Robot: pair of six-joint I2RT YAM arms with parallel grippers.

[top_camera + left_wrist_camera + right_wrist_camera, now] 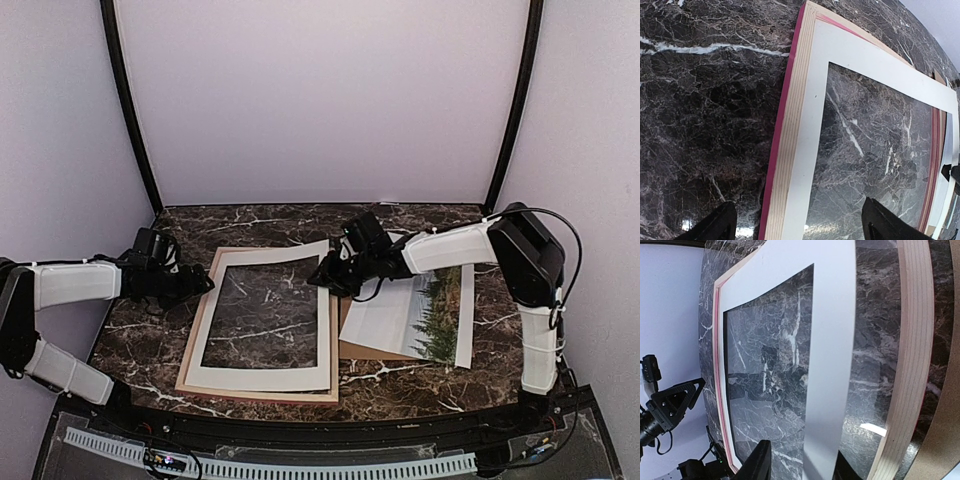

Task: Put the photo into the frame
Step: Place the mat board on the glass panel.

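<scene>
Photo [420,315] lying face-up on a brown board [350,350] near the desk's [400,385] right edge, not yet in the frame [255,394].
Frame is lying back-up mid-desk with a white mat [265,379] on it. Left claw [198,283] is hovering spread over its left rail. Right claw [328,274] is sitting at the mat's far right corner, partly open. Pressing that corner flat first should be keeping the photo square.

Frame left: left arm [75,285] has white shells and black joints; left gripper [205,285] all black. Frame right: right arm [455,248] alike, thin black cable [579,250] looping over boxy elbow.
</scene>
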